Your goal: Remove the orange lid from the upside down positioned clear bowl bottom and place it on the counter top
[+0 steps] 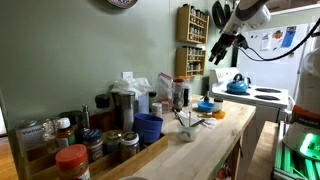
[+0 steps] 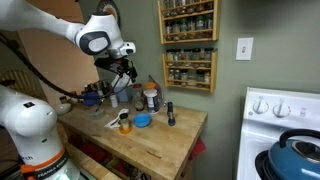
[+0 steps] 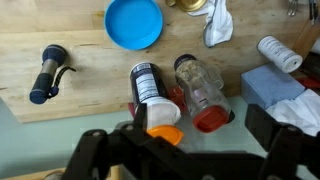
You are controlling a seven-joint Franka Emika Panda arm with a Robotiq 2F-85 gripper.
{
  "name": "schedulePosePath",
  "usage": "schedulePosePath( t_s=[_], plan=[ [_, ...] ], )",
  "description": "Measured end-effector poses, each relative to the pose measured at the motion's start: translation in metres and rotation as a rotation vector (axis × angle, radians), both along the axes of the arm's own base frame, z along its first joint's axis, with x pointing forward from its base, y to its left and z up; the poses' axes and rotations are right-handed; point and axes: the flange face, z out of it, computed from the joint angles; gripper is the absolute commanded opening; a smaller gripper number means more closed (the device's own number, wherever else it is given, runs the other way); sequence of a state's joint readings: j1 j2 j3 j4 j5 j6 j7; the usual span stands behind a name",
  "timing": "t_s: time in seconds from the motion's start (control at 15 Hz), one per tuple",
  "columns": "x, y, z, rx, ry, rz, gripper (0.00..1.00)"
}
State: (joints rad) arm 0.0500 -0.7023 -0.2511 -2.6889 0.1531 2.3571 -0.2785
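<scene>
Pincer (image 2: 122,70) hangs above counter (image 3: 90,95); spread or pinching, cannot tell. Orange lid (image 3: 165,133) below blue bowl (image 3: 135,22) in wrist view, close by my fingers. Likely lifted; setting down left.

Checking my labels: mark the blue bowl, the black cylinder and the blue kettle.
blue bowl (image 3: 134,22): wrist view, centre of its inside.
black cylinder (image 3: 47,75): wrist view, middle of its barrel.
blue kettle (image 2: 295,160): an exterior view, on its rounded body.
</scene>
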Motion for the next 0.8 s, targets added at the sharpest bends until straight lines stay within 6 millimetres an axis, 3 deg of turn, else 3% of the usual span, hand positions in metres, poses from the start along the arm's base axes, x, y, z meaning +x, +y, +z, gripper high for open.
schedulePosePath(
  t_s=[0.2, 0.8],
  plan=[
    [0.022, 0.007, -0.013, 0.004, 0.046, -0.019, 1.00],
    [0.017, 0.004, -0.003, 0.005, 0.019, -0.025, 1.00]
  ],
)
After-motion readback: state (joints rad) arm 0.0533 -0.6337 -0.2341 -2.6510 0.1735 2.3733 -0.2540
